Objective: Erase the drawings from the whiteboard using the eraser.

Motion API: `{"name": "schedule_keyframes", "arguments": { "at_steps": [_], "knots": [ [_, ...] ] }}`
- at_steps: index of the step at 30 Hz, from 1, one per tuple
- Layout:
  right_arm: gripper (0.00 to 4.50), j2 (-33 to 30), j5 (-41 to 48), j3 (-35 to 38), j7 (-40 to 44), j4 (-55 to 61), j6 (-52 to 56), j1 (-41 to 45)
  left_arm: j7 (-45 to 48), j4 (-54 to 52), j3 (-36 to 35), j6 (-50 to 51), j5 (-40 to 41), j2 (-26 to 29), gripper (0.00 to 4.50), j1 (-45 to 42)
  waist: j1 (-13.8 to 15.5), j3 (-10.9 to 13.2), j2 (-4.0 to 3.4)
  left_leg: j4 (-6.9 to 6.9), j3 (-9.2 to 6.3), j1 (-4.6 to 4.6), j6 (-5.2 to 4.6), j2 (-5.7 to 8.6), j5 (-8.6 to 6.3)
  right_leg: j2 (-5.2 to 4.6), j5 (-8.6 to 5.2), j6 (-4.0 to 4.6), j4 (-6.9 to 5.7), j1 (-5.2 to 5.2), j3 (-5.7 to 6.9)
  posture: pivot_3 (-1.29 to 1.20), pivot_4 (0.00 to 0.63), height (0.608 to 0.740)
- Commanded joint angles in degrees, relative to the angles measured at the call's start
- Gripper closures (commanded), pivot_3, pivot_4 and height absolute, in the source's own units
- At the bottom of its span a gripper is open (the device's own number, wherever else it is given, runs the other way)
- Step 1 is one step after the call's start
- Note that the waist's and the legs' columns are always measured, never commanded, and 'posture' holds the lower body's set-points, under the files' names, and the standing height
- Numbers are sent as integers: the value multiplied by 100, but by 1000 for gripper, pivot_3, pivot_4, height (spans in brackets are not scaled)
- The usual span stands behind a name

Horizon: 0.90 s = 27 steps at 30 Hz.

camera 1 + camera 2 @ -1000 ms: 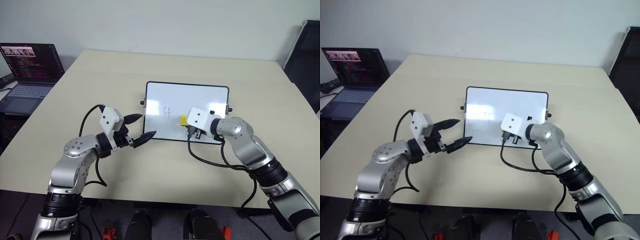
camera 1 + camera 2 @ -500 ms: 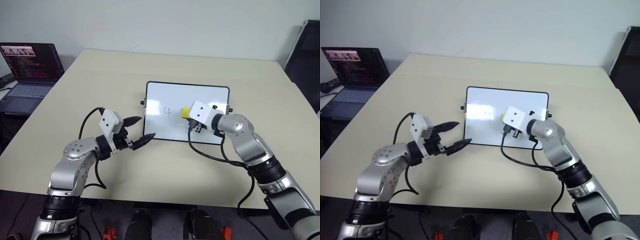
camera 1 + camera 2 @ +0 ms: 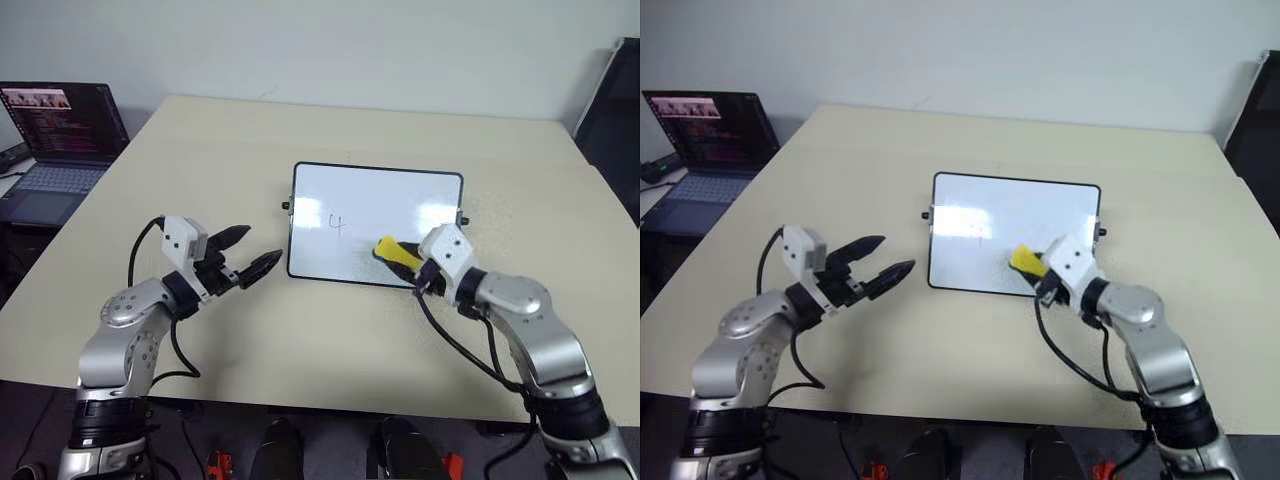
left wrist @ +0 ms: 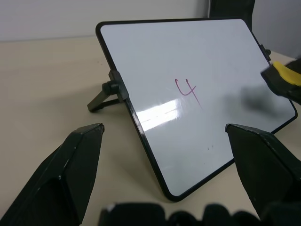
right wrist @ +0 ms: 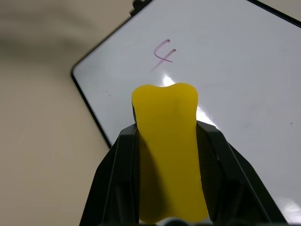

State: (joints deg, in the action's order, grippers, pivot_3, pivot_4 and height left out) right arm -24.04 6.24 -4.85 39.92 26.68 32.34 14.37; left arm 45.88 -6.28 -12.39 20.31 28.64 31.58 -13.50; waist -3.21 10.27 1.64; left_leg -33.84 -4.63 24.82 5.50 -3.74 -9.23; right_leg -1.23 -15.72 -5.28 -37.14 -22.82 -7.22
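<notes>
In the right wrist view the eraser (image 5: 168, 153) hides the lower middle of the whiteboard (image 5: 244, 70), and its own near end runs out of the picture between the right gripper's (image 5: 169, 179) fingers, which cover its lower flanks. In the left wrist view the eraser is a blurred yellow block cut off at the picture's edge, and the left gripper's (image 4: 164, 174) fingers (image 4: 70, 174) are cropped at the bottom. The laptop (image 3: 55, 140) is cut by the head view's edge, its screen text too small to read, and a dark object (image 3: 612, 120) at the far right is too cropped to identify.
</notes>
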Motion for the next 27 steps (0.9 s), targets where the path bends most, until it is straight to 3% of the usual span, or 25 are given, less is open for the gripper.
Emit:
{"name": "schedule_keyframes", "arguments": {
  "at_steps": [1,14,17,27],
  "knots": [
    [3200,222,540,277,-67,464,-287,-264,213,-76,-184,-122,279,54,0,-189,-5,0,0,-2,0,0,0,0,0,0,0,1,-2,0,0,0,150,740],
    [3200,527,477,-88,-571,290,-1058,-901,166,30,-171,-488,148,-23,0,-144,-4,0,1,-5,1,-1,0,0,0,0,1,2,-1,1,-1,0,150,740],
    [3200,242,90,-373,-559,172,-1098,-797,178,64,-68,-508,19,18,0,-106,-3,0,1,-5,1,-1,0,0,0,-1,1,2,-1,2,-1,0,150,740],
    [3200,424,-339,-730,-957,-363,-818,444,100,68,220,-381,-204,-10,0,-195,-6,0,1,-6,1,-2,1,0,0,0,1,2,-3,0,0,0,150,740]
  ]
}}
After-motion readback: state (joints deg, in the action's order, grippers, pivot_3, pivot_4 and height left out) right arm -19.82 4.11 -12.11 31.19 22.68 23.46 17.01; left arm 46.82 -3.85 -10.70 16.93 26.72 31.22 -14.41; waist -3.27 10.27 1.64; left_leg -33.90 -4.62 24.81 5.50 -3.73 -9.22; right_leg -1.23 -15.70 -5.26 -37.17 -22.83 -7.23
